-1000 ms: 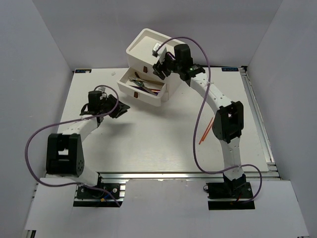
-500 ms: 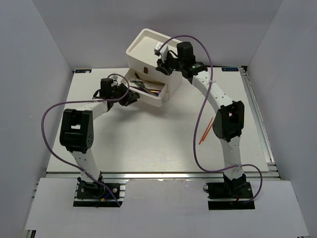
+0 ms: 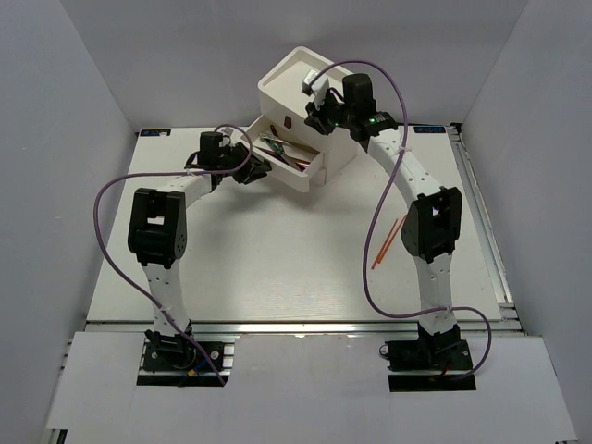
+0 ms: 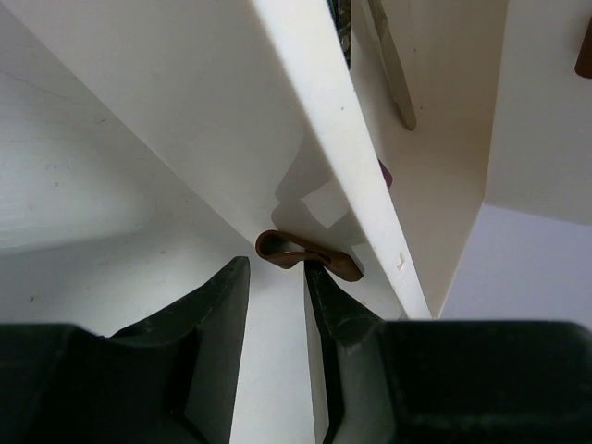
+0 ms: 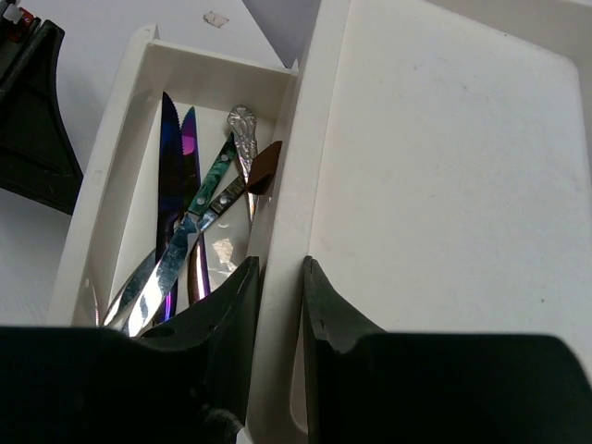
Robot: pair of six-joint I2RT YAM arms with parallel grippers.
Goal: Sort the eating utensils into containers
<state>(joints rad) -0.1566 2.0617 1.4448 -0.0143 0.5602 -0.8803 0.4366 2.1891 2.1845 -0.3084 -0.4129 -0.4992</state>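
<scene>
Two thin orange chopsticks lie at three o'clock on the smooth white counter, with plain grey walls all round. The boxy white drawer unit sits at twelve, one open drawer jutting toward eight.

Left wrist: the left gripper has its jaws narrowly apart at the curled dark red pull. Pinching it or not, can't tell.

Right wrist: the right gripper is clamped across the unit's top rim. Iridescent, teal-handled and silver utensils lie in the drawer at nine.

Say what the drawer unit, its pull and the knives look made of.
White boxy drawer unit: likely matte plastic, smooth with moulded rims. Small dark red-brown pull: a bent strap, perhaps leather. Knives in the open drawer: polished metal, mirror glints, some iridescent purple-blue.
</scene>
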